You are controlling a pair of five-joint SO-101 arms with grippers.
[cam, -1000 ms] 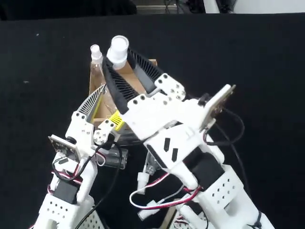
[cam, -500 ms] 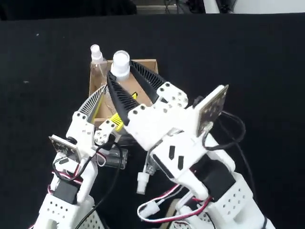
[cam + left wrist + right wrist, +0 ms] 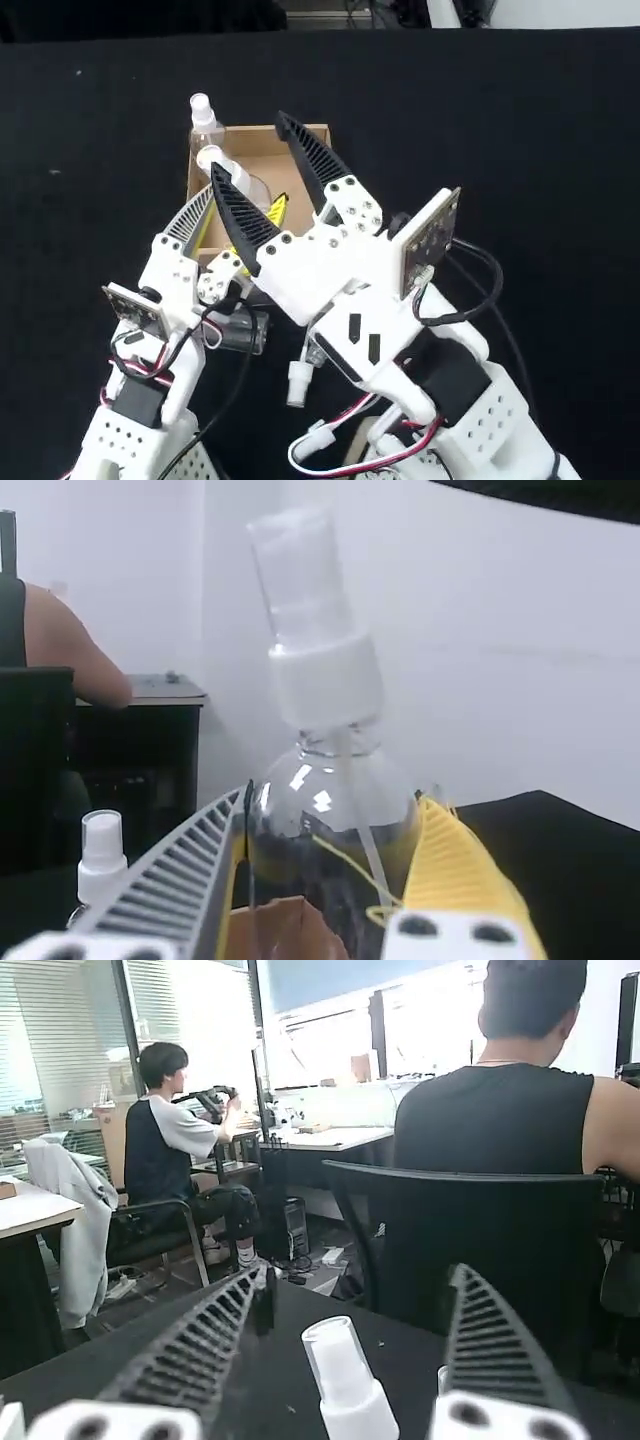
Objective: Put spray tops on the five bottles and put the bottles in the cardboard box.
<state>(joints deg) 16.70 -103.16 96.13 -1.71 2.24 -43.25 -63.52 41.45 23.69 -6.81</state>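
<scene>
From above, you have two capped bottles at one cardboard box [image 3: 240,133]: the back bottle [image 3: 203,113] at its far corner, the front bottle [image 3: 214,162] just before it. Your right gripper [image 3: 248,142] hangs over the box — released, spread wide. Left wrist: your left gripper [image 3: 335,802] clasps the front bottle [image 3: 322,680]. Right wrist: a spray top [image 3: 345,1385] stands between open fingers [image 3: 200,1350].

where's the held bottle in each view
high view: bottle tilted in the box, in the left hand
left wrist view: bottle between that hand's fingers
right wrist view: likely the white top between the open right hand's fingers
landmark: second bottle at the box's far corner
</scene>
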